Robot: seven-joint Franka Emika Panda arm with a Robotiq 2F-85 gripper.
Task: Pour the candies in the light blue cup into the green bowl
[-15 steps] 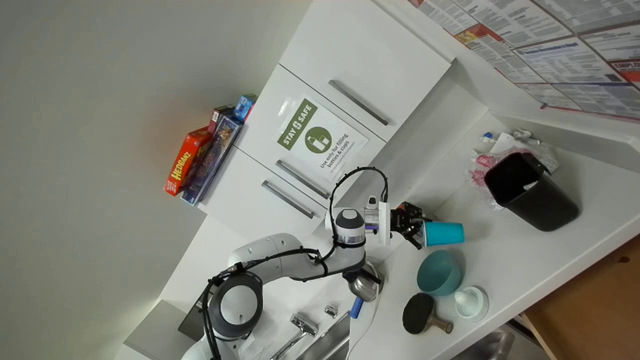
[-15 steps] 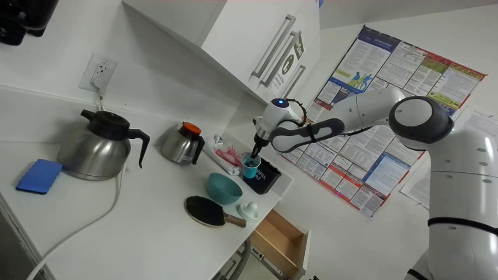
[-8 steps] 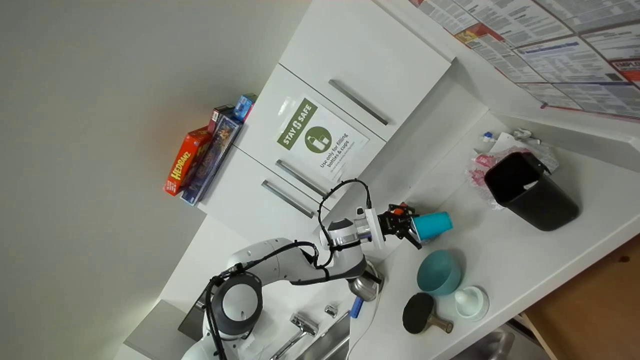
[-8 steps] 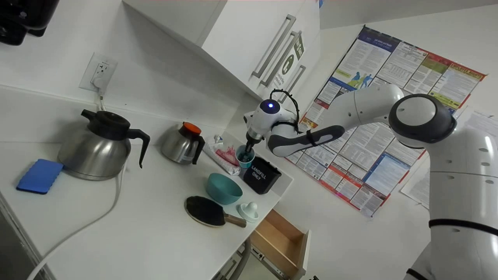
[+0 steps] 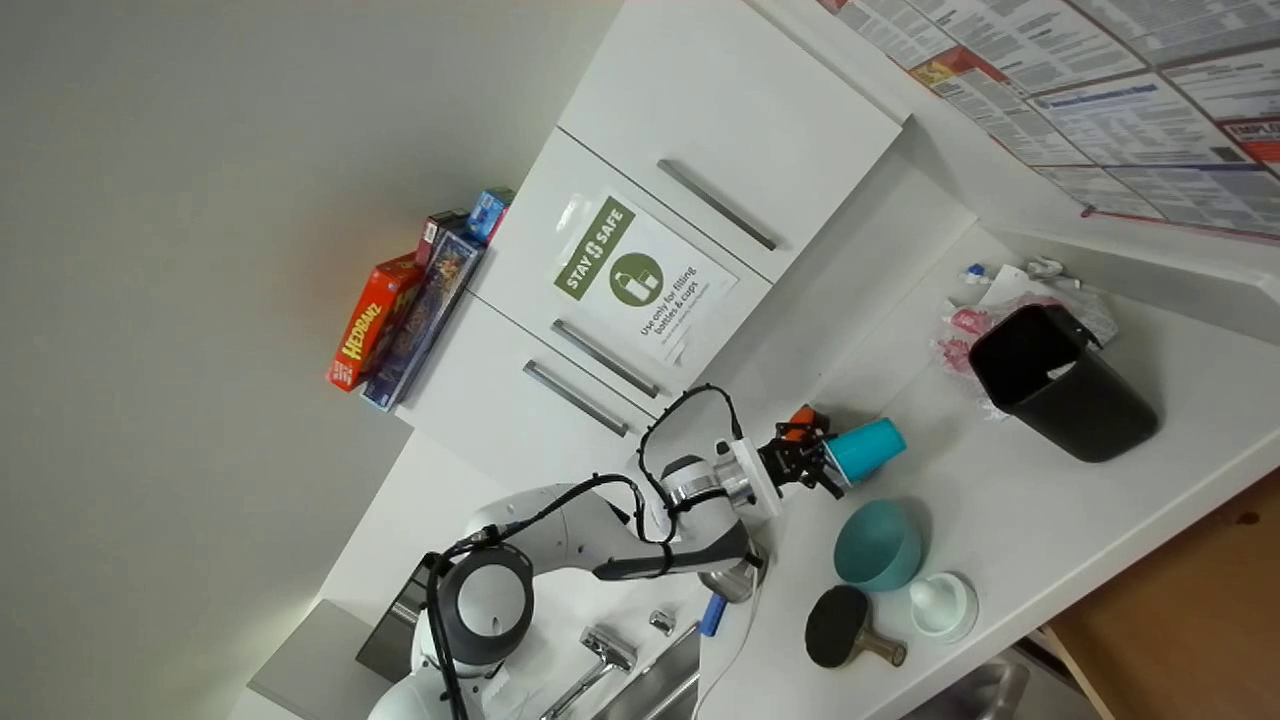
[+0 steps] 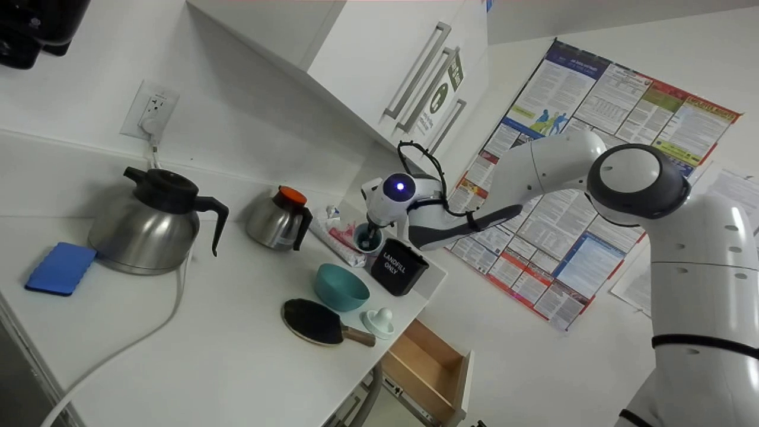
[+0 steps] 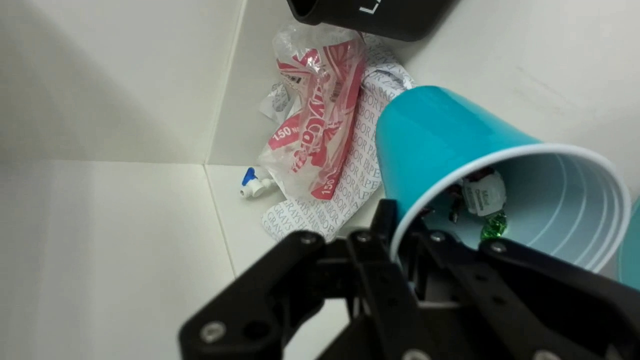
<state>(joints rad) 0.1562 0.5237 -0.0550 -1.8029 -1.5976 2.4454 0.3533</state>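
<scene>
Holding the blue cup [image 7: 435, 130] near the green bowl [image 5: 877, 545], candies [image 7: 484, 195] inside | end effector [image 7: 402, 231] clamped on cup wall | cup best centred low over bowl before slow tipping

White wall cabinets [image 5: 700, 80] with grey bar handles [image 5: 716, 205], pale walls [image 6: 249, 118] shaded beneath them, a white countertop [image 6: 207, 356], an open wooden drawer [image 6: 436, 356] below its edge, a large printed poster [image 6: 563, 237] on one wall

In an exterior view, cup [image 5: 866, 450] interior hidden. Wrist view: candies [image 7: 484, 194] partly behind rim; bowl [image 7: 631, 245] cut off at 3 o'clock, bin [image 7: 377, 20] between 12 and 1.
</scene>
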